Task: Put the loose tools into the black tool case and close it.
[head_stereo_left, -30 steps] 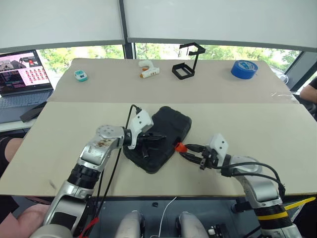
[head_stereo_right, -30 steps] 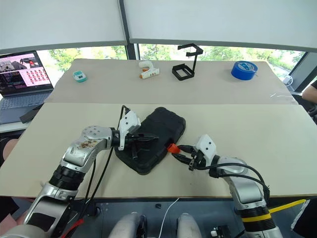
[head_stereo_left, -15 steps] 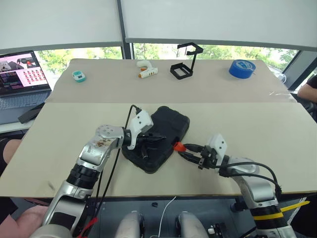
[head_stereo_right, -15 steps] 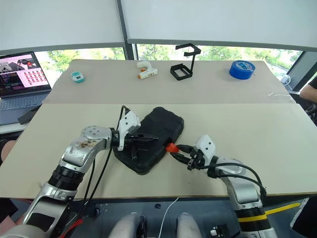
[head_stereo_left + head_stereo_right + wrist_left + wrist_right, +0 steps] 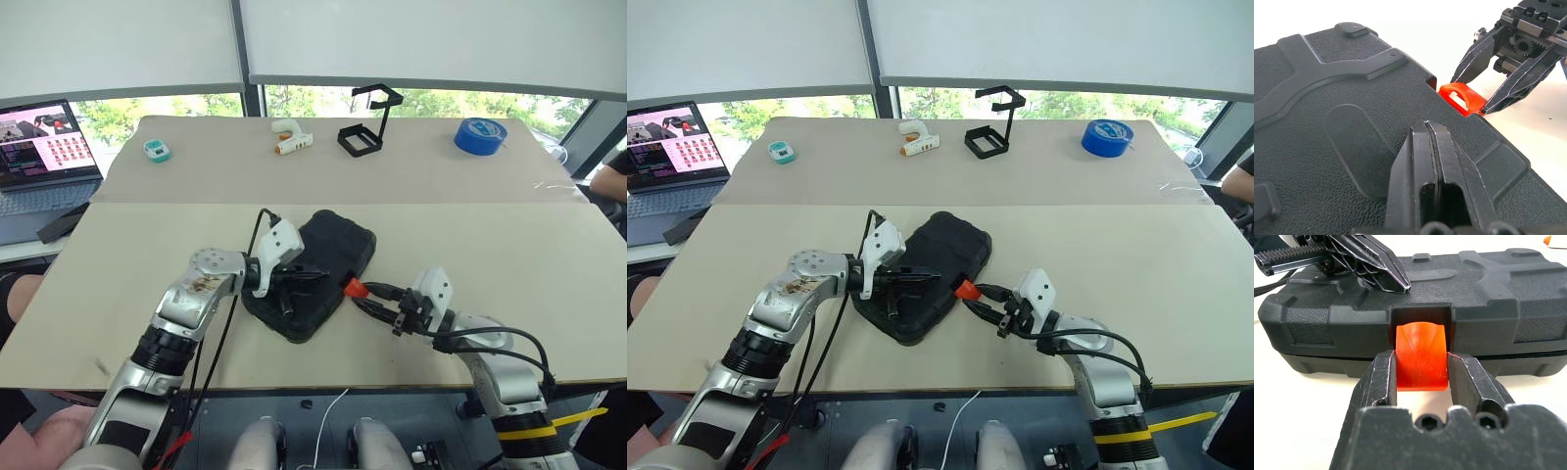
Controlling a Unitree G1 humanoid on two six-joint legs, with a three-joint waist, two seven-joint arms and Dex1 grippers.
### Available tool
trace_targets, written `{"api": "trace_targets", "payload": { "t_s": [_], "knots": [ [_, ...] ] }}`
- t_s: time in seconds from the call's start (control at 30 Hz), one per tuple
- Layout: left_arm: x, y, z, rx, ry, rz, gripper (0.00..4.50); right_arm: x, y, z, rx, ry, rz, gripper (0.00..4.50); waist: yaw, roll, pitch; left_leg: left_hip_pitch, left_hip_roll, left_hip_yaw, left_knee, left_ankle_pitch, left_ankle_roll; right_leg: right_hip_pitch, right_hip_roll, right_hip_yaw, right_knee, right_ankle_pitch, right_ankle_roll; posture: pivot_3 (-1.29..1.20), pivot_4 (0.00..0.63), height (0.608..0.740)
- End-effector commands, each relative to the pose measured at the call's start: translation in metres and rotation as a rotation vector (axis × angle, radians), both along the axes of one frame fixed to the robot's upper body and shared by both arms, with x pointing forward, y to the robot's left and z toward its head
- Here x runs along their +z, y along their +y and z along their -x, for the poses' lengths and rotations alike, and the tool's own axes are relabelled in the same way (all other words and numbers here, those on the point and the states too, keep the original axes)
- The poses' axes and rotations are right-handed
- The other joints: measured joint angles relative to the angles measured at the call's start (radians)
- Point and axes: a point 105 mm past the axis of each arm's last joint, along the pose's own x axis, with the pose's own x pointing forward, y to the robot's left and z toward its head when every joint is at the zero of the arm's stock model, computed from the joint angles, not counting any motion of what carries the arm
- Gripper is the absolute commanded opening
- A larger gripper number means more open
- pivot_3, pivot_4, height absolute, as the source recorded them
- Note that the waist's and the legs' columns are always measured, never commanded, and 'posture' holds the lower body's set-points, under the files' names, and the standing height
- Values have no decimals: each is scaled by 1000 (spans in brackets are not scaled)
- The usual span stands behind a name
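Two grippers meet at the black tool case [image 5: 312, 273], which lies closed, lid up, at the middle of the near beige table [image 5: 118, 255]. The left gripper [image 5: 1426, 142], its fingers pressed together with no gap, rests on top of the case's textured lid. The right gripper [image 5: 1422, 374] reaches in from the case's latch side and clamps the orange latch [image 5: 1420, 355] between its two fingers, which touch the latch on either side. That latch juts out from a notch in the case's front edge. Beyond the case, on the far table, stand a white glue gun [image 5: 290, 137], a black wire stand [image 5: 366, 122], a blue tape roll [image 5: 481, 135] and a small teal object [image 5: 157, 150].
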Motion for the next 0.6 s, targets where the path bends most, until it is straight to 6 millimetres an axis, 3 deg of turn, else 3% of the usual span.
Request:
{"api": "trace_targets", "payload": {
  "t_s": [0.03,0.23,0.3,0.43,0.6],
  "knots": [
    [-61,12,16,29,225,-135,0,26,8,0,51,-140,-13,1252,0,0,0,0,0,0,0,0,0,0,0,0,0,0,0,0,150,740],
    [-60,10,17,24,227,-134,0,11,14,-10,26,-42,8,1252,-5,0,-2,1,0,0,0,0,0,0,1,0,0,0,0,0,150,740],
    [-61,11,18,24,228,-136,0,15,15,-7,43,-43,-10,2259,-4,0,-3,2,1,0,0,0,0,0,1,0,1,0,-1,0,150,740],
    [-60,12,18,27,230,-135,0,14,3,-4,19,-70,38,3558,0,1,-5,1,0,0,0,0,0,1,0,0,0,0,-1,0,150,740],
    [-61,13,19,29,236,-135,0,11,-24,-3,-31,-46,90,3558,1,1,-6,1,0,0,0,0,0,1,-1,0,0,-1,-1,0,150,740]
  ]
}}
